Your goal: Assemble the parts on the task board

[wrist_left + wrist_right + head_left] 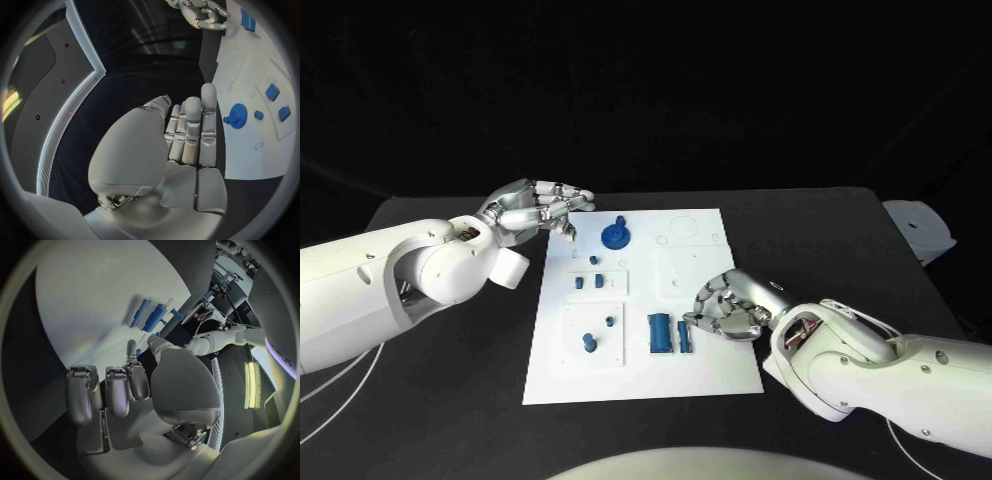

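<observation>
The white task board (689, 372) lies mid-table. On it are a blue gear (616, 236), a few small blue pieces (591, 282) below it, two more pieces (599, 333) lower left, and two upright blue blocks (671, 334). My left hand (538, 208) hovers at the board's far left corner, fingers fairly straight and holding nothing; the left wrist view shows its fingers (190, 130) beside the gear (237, 116). My right hand (730, 305) sits over the board just right of the blocks, fingers curled in with nothing seen in them. The right wrist view shows the blocks (150, 316) beyond that hand (125, 390).
A white rounded object (920, 228) stands at the table's right edge. Black table (444, 400) surrounds the board on all sides. Several empty recesses (682, 232) mark the board's far right part.
</observation>
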